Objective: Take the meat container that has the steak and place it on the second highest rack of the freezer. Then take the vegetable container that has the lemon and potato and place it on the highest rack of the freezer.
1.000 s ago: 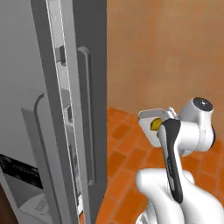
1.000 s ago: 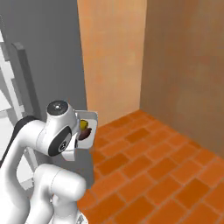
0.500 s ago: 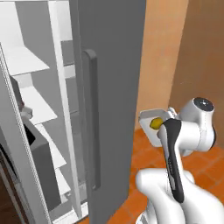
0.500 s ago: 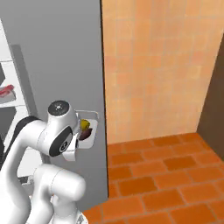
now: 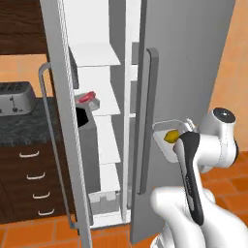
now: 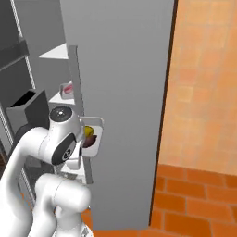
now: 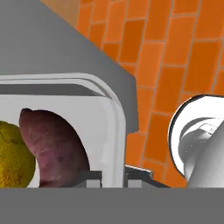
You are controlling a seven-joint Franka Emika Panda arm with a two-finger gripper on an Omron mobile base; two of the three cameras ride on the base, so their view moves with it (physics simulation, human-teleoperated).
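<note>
My gripper (image 7: 113, 176) is shut on the rim of the vegetable container (image 7: 65, 94), a translucent-white tray holding the yellow lemon (image 7: 13, 153) and the dark potato (image 7: 57, 146). I hold the vegetable container (image 5: 164, 140) in the air close in front of the freezer's (image 5: 193, 58) grey, partly open right door, about halfway up. The freezer's left door stands open and white racks show inside. The meat container (image 5: 88, 100) with the red steak (image 5: 85, 97) rests on the rack just below the uppermost one in view. From the right base camera the meat container (image 6: 68, 89) appears left of the vegetable container (image 6: 91, 137).
The open door (image 5: 63, 121) with its bar handle juts out at the left. A long vertical handle (image 5: 147, 121) runs down the partly open right door beside the tray. A black bin (image 5: 87, 131) stands inside the freezer. A toaster (image 5: 17, 97) sits on a dark counter over drawers (image 5: 34, 179).
The whole scene has swung as the base turned. The freezer's open inside has come into view. The tray stays in my shut gripper, the arm's pose unchanged.
</note>
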